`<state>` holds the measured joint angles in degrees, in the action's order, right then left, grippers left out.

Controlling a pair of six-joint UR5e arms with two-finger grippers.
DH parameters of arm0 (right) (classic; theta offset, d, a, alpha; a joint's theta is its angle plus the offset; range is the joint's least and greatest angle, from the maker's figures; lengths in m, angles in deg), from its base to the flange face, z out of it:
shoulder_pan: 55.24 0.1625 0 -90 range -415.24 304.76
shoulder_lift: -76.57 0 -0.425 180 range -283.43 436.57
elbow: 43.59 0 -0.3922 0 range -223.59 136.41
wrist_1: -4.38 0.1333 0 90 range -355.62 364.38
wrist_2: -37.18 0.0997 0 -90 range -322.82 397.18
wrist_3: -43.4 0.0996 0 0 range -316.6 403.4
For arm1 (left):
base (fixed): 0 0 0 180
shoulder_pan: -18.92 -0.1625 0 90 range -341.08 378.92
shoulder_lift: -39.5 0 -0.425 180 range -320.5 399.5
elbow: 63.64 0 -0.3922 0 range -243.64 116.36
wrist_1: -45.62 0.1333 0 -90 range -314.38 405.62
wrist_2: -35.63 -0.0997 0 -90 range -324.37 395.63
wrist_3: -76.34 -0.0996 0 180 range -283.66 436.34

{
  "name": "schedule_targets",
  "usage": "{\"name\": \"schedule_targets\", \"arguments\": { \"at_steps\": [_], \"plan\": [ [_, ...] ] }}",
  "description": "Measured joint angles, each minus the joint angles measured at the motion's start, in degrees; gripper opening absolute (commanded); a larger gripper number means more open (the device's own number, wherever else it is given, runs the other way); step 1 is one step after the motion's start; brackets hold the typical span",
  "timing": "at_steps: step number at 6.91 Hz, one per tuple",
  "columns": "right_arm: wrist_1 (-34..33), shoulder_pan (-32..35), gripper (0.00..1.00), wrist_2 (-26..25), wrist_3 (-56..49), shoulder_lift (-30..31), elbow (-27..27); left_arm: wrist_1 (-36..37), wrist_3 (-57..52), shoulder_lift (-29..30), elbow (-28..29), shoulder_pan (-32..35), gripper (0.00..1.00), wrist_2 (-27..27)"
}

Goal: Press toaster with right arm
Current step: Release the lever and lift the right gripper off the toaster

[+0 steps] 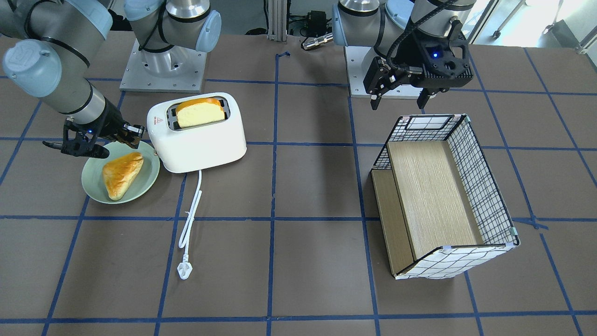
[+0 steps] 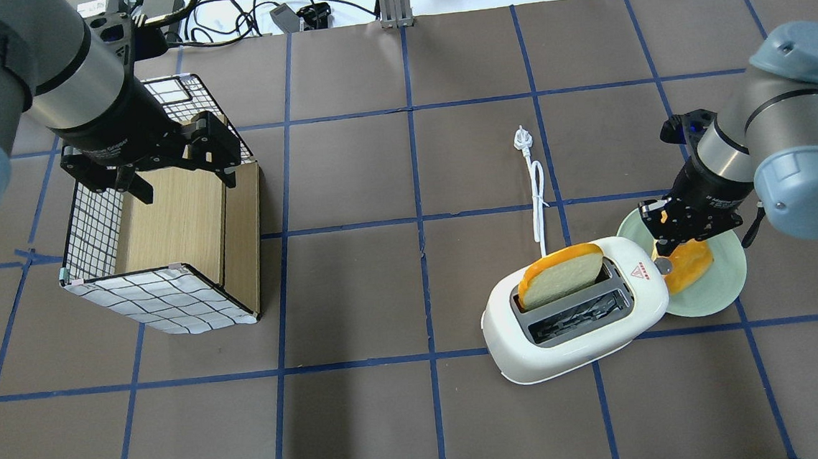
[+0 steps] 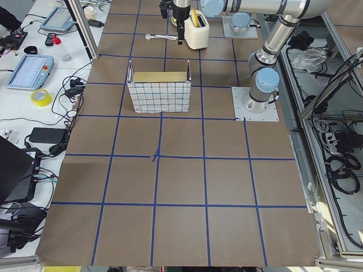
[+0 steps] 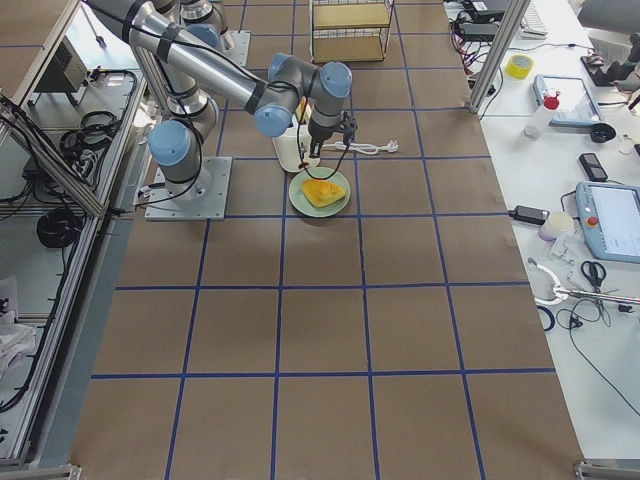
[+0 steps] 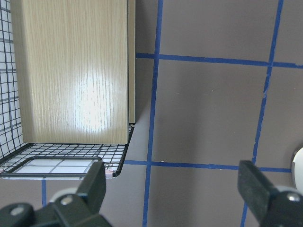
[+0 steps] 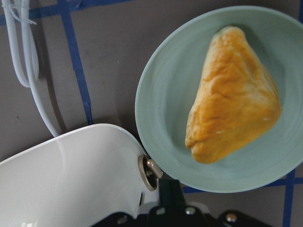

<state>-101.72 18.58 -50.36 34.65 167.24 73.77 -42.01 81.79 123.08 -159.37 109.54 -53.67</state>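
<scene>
At the counter's right end, the right gripper, fingers pressed together, meets the lever knob of the toaster; the left gripper hangs spread above the basket.

White toaster (upright, one slot filled) sits beside the right arm.

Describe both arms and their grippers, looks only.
Both are silver tubes with pale-blue joint caps. The right arm ends in a black right gripper with a blue light. The left arm carries a black cable to its black, blue-lit left gripper.
</scene>
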Motion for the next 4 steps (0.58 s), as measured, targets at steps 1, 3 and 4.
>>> {"name": "schedule_targets", "arguments": {
  "at_steps": [1,3,4],
  "plan": [
    [0.92,0.00,1.00,-0.09,0.10,0.25,-1.67,0.00,0.00,0.00,-0.01,0.00,1.00,0.00],
    [4.97,0.07,1.00,-0.04,0.49,0.72,-6.33,0.00,0.00,0.00,-0.01,0.00,1.00,0.00],
    [6.90,0.24,1.00,-0.01,0.86,1.17,-9.53,0.00,0.00,0.00,-0.02,0.00,1.00,0.00]
  ]
}}
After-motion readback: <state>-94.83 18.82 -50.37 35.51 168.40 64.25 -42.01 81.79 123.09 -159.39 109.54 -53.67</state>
